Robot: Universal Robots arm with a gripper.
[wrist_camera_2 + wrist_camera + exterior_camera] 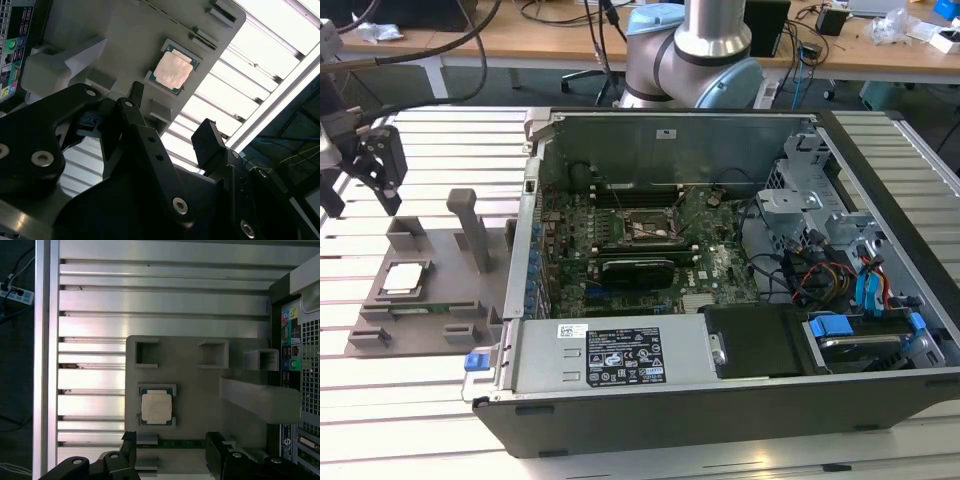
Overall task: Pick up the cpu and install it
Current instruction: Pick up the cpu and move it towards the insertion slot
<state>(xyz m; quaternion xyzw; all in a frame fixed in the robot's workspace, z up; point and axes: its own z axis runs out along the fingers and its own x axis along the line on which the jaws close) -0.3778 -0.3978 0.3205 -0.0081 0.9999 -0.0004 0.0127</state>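
In the exterior view you see the cpu (403, 278), a small flat square chip with a silver-grey metal top and a thin pale rim. It lies flat in a recess of the grey plastic tray (440, 252) with upright posts, on the slatted metal bench (400, 400), just beside the open black computer case (720, 400). The black gripper (362, 200) hangs above the tray's far end at the exterior view's left, its fingers (386, 170) spread wide and holding nothing. The chip lies below them, a little toward the case. The square socket (645, 228) on the green board inside the case is well apart from both. In the second wrist view the cpu (173, 70) shows in the gap between the two fingers (207, 140), clear of each, with no contact. In the first wrist view the cpu (156, 407) sits ahead of the fingertips (216, 442), nearer one finger than the other, so you are not centred over it. Being square, it offers no long axis. Its edges look roughly square to the line between the fingers, so I judge the offset to matter more than the turn.
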